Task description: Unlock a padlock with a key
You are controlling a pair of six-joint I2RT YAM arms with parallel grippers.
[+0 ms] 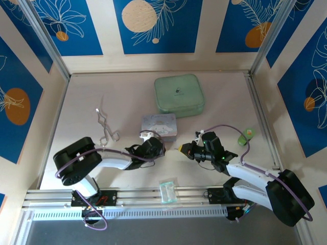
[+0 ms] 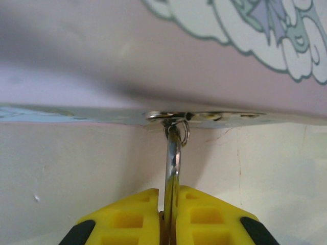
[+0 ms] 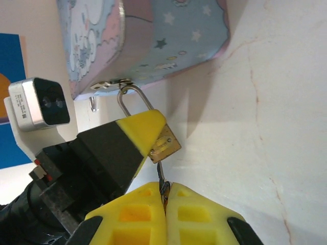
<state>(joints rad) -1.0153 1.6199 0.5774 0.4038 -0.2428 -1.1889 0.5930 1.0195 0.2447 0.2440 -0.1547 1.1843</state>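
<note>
padlock point(image 3: 166, 145) body half hidden by left tool point(image 2: 171, 218), key point(image 3: 161, 176) mostly inside right tool point(image 3: 166, 214)

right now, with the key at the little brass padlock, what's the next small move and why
Probably ease the right gripper forward to seat the thin dark key deeper in the small brass padlock. Its tip meets the body's underside, some shaft shows, and the silver shackle looks closed through the hasp of the cartoon-printed tin. The left gripper clamps the padlock.
</note>
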